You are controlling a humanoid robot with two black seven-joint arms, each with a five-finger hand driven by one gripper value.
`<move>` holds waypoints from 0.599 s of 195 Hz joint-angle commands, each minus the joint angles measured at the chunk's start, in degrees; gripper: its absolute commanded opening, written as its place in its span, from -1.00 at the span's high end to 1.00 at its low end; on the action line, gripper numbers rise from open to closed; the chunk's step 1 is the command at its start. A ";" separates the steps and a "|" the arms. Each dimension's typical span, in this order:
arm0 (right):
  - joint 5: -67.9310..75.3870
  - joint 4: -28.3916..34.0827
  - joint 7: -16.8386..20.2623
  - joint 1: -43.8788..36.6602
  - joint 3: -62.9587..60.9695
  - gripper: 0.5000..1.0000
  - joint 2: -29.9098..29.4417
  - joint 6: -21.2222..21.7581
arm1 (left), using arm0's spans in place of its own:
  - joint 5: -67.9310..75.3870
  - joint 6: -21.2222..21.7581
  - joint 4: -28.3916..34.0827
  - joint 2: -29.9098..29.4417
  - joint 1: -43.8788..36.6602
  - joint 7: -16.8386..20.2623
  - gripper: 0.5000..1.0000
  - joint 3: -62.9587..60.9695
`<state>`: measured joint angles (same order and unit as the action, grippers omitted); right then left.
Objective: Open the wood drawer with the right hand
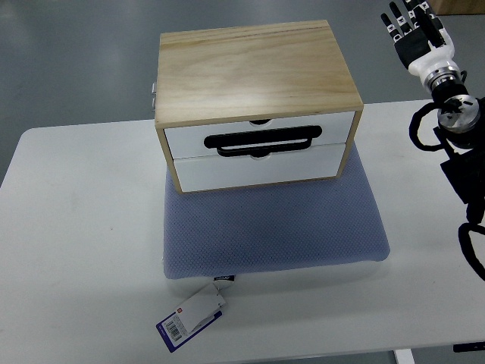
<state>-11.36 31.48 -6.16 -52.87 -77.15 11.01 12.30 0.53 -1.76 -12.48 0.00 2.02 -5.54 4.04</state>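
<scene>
Two white drawers sit shut in a wood box, and the right hand is up high and far away.

One wood drawer box (256, 95) stands on a soft blue cushion (276, 227) on the white table (76, 250). Both drawer fronts are flat against the box, so nothing is open yet. A black handle (261, 141) runs across the top drawer (259, 138). That looks like the best place to hook fingers and pull. I think the box is light and hard, so it may slide or wobble on the squishy cushion. The right hand (417, 30) is beside the box's far corner, fingers spread, holding nothing. A paper tag (193, 317) hangs off the cushion.
</scene>
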 commanded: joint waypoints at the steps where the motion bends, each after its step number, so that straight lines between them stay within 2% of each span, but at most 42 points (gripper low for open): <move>1: 0.11 0.08 1.86 -2.15 2.35 -0.78 1.91 0.01 | 0.00 -0.09 0.00 0.00 0.00 0.00 -1.00 0.00; 2: 0.11 0.42 3.51 -4.32 5.48 -0.78 3.65 -0.08 | 0.08 -0.09 -0.08 0.00 0.09 0.00 -1.00 0.00; 63: -1.82 5.35 9.59 -22.54 38.74 -0.78 10.26 0.27 | 0.09 -0.09 -0.70 0.00 0.18 0.00 -1.00 0.09; 90: -4.46 10.00 14.51 -33.25 55.25 -0.78 12.11 0.71 | 0.09 -0.09 -0.70 0.00 0.18 0.00 -1.00 0.09; 101: -4.46 10.01 14.51 -33.26 55.26 -0.78 12.11 0.71 | 0.09 -0.09 -0.70 0.00 0.18 0.00 -1.00 0.09; 102: -4.55 12.62 16.51 -37.44 60.57 -0.78 12.72 0.89 | 0.09 -0.09 -0.70 0.00 0.09 0.00 -1.00 0.09; 117: -4.55 16.16 19.26 -42.75 66.95 -0.78 13.07 1.42 | 0.09 -0.09 -0.70 0.00 0.09 0.00 -1.00 0.09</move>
<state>-15.67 42.71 9.23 -87.87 -19.86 23.32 13.05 0.64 -1.85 -13.19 0.00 2.14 -5.55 4.13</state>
